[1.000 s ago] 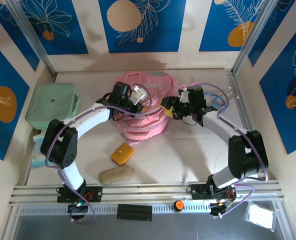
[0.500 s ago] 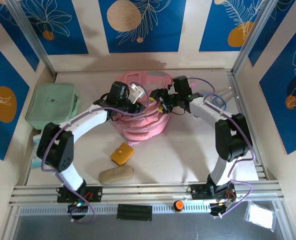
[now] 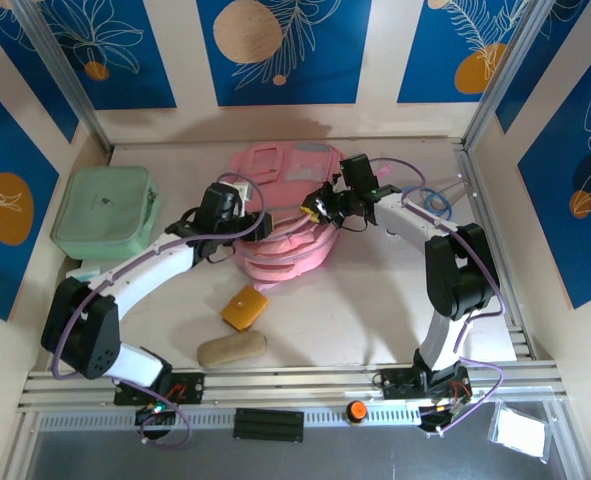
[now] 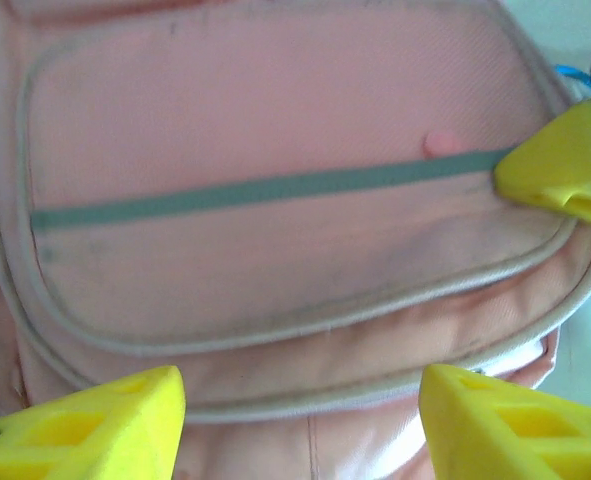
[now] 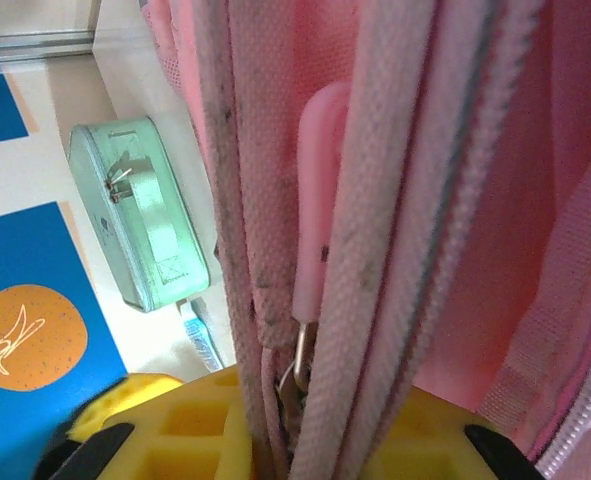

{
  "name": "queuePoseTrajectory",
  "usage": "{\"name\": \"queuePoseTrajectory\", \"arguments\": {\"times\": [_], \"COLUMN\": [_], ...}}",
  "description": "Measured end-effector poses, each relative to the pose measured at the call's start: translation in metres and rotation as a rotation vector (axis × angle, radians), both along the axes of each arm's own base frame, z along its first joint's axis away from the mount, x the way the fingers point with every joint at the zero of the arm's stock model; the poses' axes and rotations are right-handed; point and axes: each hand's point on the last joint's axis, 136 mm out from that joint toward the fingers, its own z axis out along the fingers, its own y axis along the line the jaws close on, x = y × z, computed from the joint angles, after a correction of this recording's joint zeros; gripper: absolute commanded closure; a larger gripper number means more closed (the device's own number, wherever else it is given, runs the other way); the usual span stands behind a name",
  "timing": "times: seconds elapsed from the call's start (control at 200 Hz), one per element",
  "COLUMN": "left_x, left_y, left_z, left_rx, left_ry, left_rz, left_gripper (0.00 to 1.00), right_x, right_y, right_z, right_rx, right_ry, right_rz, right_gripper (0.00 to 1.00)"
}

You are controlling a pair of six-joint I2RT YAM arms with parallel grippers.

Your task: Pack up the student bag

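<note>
1. The large pink fabric student bag [image 3: 280, 255] lies on the table at the centre of the top view, toward 12 o'clock from the arm bases. Its front pocket faces the left wrist camera, and that pocket's zip line appears closed.
2. The mint green rectangular zip case [image 3: 105, 210] rests at 9 o'clock from the student bag, well apart from it and outside it.
3. The left gripper [image 4: 300, 410] hovers over the bag's 9 o'clock side. Its yellow fingers stand wide apart and hold nothing.
4. The right gripper [image 5: 315, 440] meets the bag from 3 o'clock. Its fingers are narrowed around a band of the bag's zip edge, which passes between them. This reads as a grip on the fabric, though the contact faces are hidden.
5. The tan oblong soft pouch [image 3: 232, 348] lies at 6 o'clock from the bag, near the table's front rail.
6. The orange square flat item [image 3: 245, 307] lies just beside the pouch, at its 12 o'clock, between pouch and bag.
7. The pink plastic zip pull [image 5: 315, 200] hangs just above the right fingers, at their 12 o'clock in the right wrist view.
8. Progress assessment: the task appears to be at an early stage. No item shows inside the bag. The step in hand is judged to be opening a zip. Loading the case, pouch and square item remains.
</note>
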Motion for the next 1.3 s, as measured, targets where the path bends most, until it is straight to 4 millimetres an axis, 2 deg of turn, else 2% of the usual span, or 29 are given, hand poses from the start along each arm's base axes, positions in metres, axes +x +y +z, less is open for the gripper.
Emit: {"name": "queuePoseTrajectory", "arguments": {"times": [0.125,0.22,0.37,0.775,1.025,1.295], "left_x": [-0.022,-0.036,-0.045,-0.026,-0.02,-0.016], "left_y": [-0.015,-0.035,-0.053,-0.08,-0.08,-0.078], "left_z": [-0.015,-0.014,-0.013,-0.023,-0.035,-0.042], "left_rx": [-0.043,-0.067,-0.063,-0.011,0.036,0.071], "left_ry": [0.081,0.097,0.084,0.073,0.094,0.107], "left_rz": [0.024,0.01,0.024,0.123,0.157,0.186], "left_gripper": [0.44,0.48,0.55,0.63,0.65,0.8], "right_x": [0.0,0.001,0.001,0.0,0.0,0.0], "right_y": [0.002,0.002,0.003,0.004,0.005,0.005], "right_z": [0.001,0.002,0.003,0.003,0.003,0.003], "right_rx": [0.002,0.004,0.005,0.005,0.006,0.005], "right_ry": [-0.013,-0.018,-0.025,-0.026,-0.029,-0.031], "right_rz": [0.007,0.01,0.015,0.018,0.02,0.023], "right_gripper": [0.86,0.87,0.87,0.87,0.87,0.87]}}
